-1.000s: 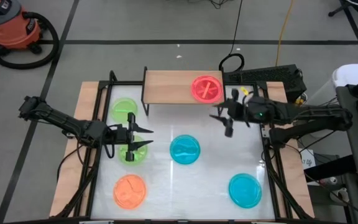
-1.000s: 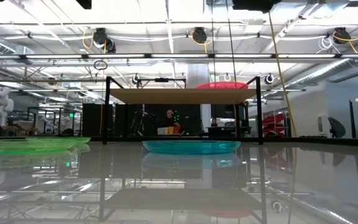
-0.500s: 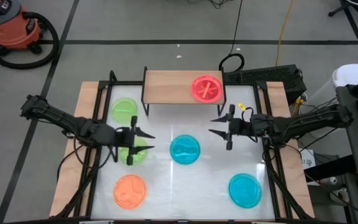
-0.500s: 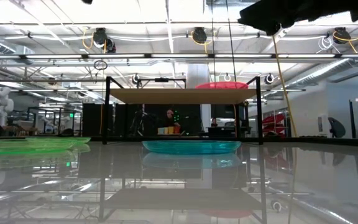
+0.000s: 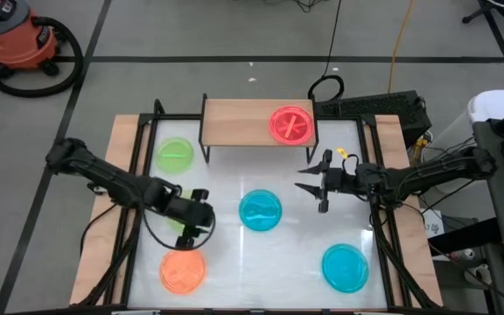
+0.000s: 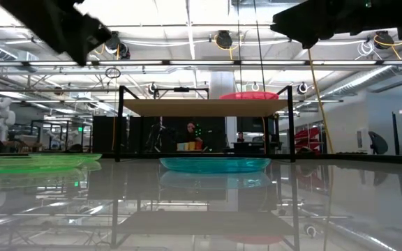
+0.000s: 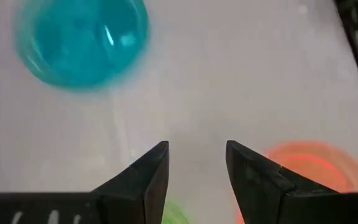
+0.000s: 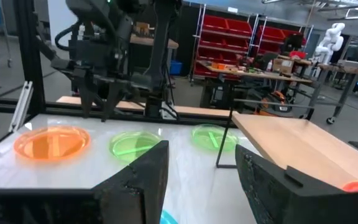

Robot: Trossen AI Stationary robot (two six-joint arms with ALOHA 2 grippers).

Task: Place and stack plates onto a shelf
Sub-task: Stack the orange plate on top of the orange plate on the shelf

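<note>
One pink plate (image 5: 290, 125) sits on the shelf (image 5: 234, 121) at the worktop's (image 5: 304, 249) twelve o'clock edge; five more wait below. You have a green plate (image 5: 175, 156) at ten o'clock beside the shelf's leg, a second green one (image 8: 134, 145) mostly hidden under the left arm, an orange plate (image 5: 183, 269) at seven, a blue plate (image 5: 261, 211) at centre and another blue (image 5: 346, 267) at five.

Both arms look to be between picks. Your left tool (image 5: 201, 213) hangs over the worktop between the hidden green plate and the centre blue one, fingers apart and holding nothing. Your right tool (image 5: 320, 184) hovers at about two o'clock of the centre blue plate, just in front of the shelf, fingers spread and empty too.

The next move seems to be a fresh pickup. You would need to lower one tool onto a plate's rim, close on the edge, lift clear, then carry it to the shelf and set it squarely on the pink plate.
</note>
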